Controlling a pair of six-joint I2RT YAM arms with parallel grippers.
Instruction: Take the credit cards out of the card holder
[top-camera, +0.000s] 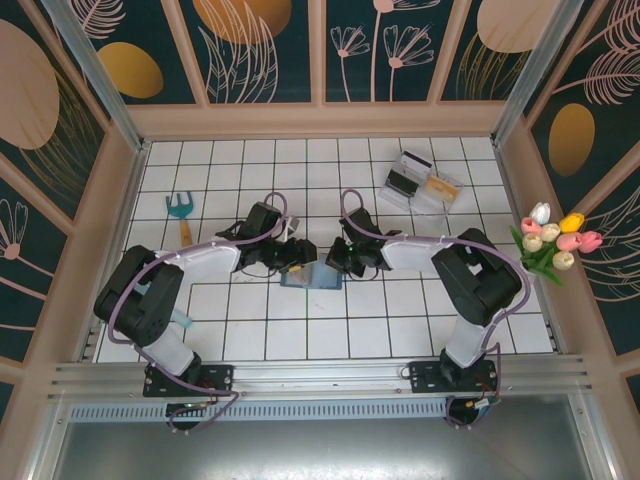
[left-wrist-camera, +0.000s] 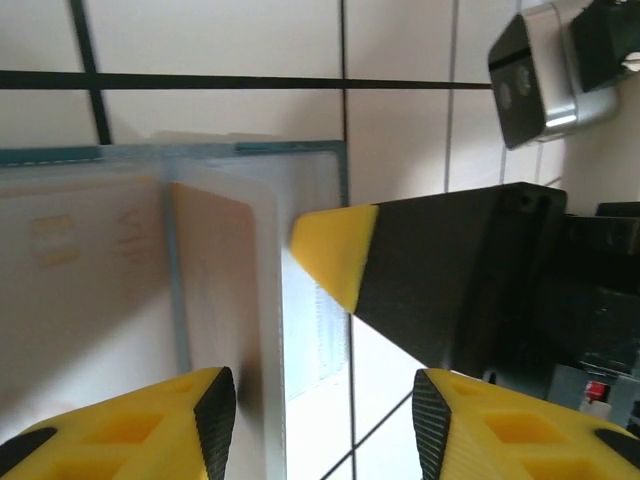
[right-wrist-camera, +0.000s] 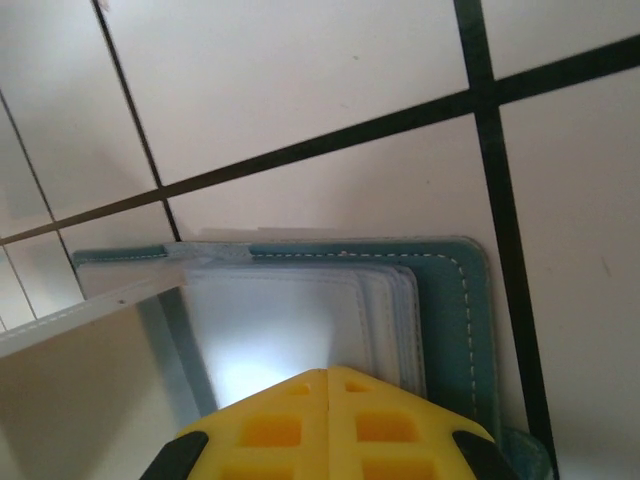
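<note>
Mid-table — right gripper (right-wrist-camera: 328, 378) closed, seemingly pressing the card holder (right-wrist-camera: 462, 300).

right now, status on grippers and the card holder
Left gripper open, straddling a sleeve edge. Right gripper shut, tip on the card holder. Holder open, tan card inside; grippers close together.

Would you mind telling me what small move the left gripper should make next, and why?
Probably ease the left gripper forward and close on the yellow-orange card: its jaws stand apart near its edge, while the shut right gripper rests on the card holder.
</note>
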